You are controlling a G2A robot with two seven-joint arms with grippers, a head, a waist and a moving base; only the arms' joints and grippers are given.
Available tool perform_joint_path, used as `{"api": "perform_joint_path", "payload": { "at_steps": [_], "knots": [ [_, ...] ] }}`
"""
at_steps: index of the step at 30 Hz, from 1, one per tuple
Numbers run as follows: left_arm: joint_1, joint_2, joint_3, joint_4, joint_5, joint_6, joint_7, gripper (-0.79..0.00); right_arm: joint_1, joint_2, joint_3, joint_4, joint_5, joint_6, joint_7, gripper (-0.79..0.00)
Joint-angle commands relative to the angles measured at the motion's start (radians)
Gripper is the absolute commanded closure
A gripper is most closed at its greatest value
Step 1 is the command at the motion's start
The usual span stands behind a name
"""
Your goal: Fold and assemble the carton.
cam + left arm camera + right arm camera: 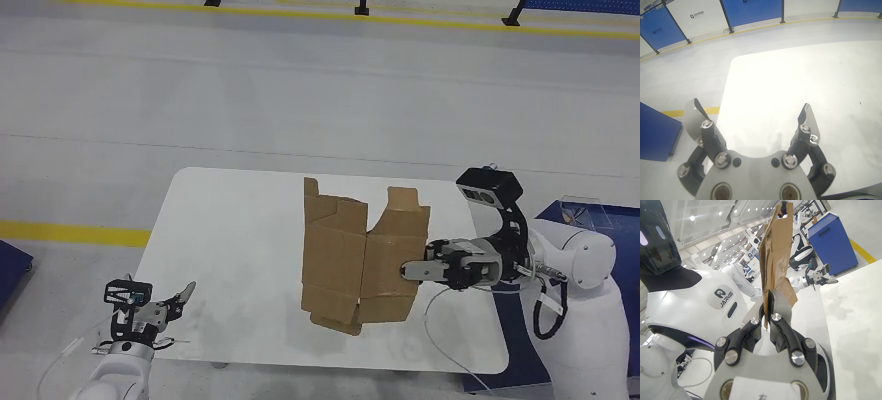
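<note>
Industrial hall — partition panels (751, 11), yellow floor lines (70, 233)

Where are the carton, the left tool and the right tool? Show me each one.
carton (345, 265), top view, middle of its brown face.
left tool (751, 102), left wrist view, midway between its open fingertips.
right tool (767, 297), right wrist view, between tips clamping the carton edge.

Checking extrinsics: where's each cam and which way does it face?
Top: above the arms, looking down at the table; both arms show.
Left wrist: behind the open left claw, facing across the table.
Right wrist: behind the right claw shut on the carton, facing the left claw.
Shared: top and right wrist both show the carton.
</note>
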Motion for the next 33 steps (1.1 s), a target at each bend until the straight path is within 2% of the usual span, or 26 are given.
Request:
{"api": "perform_joint_path", "payload": {
  "at_steps": [1, 2, 5, 10, 12, 15, 18, 21, 23, 25, 28, 31, 33],
  "knots": [
    [0.0, 0.0, 0.0, 0.0, 0.0, 0.0, 0.0, -0.785, -0.033, -0.005, -0.027, 0.083, 0.175, 0.043, 0.033, 0.0],
    [0.0, 0.0, 0.0, 0.0, 0.0, 0.0, 0.0, -0.785, -0.042, -0.009, -0.057, 0.12, 0.278, 0.084, 0.075, 0.0],
    [0.0, 0.0, 0.0, 0.0, 0.0, 0.0, 0.0, -0.785, -0.056, -0.027, -0.185, 0.174, 0.616, 0.26, 0.075, 0.0],
    [0.0, 0.0, 0.0, 0.0, 0.0, 0.0, 0.0, -0.785, -0.057, -0.066, -0.366, 0.217, 1.037, 0.561, 0.075, 0.0],
    [0.0, 0.0, 0.0, 0.0, 0.0, 0.0, 0.0, -0.785, -0.061, -0.084, -0.478, 0.227, 1.189, 0.587, 0.052, 0.0],
    [0.0, 0.0, 0.0, 0.0, 0.0, 0.0, 0.0, -0.785, -0.043, -0.103, -0.619, 0.223, 1.43, 0.712, -0.073, 0.0],
    [0.0, 0.0, 0.0, 0.0, 0.0, 0.0, 0.0, -0.785, -0.049, -0.119, -0.693, 0.241, 1.663, 0.884, -0.244, 0.0],
    [0.0, 0.0, 0.0, 0.0, 0.0, 0.0, 0.0, -0.785, -0.069, -0.136, -0.715, 0.301, 1.879, 1.083, -0.444, 0.0],
    [0.0, 0.0, 0.0, 0.0, 0.0, 0.0, 0.0, -0.785, -0.079, -0.149, -0.71, 0.348, 1.997, 1.181, -0.542, 0.0],
    [0.0, 0.0, 0.0, 0.0, 0.0, 0.0, 0.0, -0.785, -0.074, -0.16, -0.69, 0.401, 2.028, 1.231, -0.592, 0.0],
    [0.0, 0.0, 0.0, 0.0, 0.0, 0.0, 0.0, -0.785, -0.066, -0.176, -0.644, 0.434, 2.007, 1.254, -0.615, 0.0],
    [0.0, 0.0, 0.0, 0.0, 0.0, 0.0, 0.0, -0.785, -0.064, -0.187, -0.545, 0.407, 1.802, 1.186, -0.547, 0.0],
    [0.0, 0.0, 0.0, 0.0, 0.0, 0.0, 0.0, -0.785, -0.063, -0.19, -0.471, 0.367, 1.537, 1.064, -0.425, 0.0]
  ]
}}
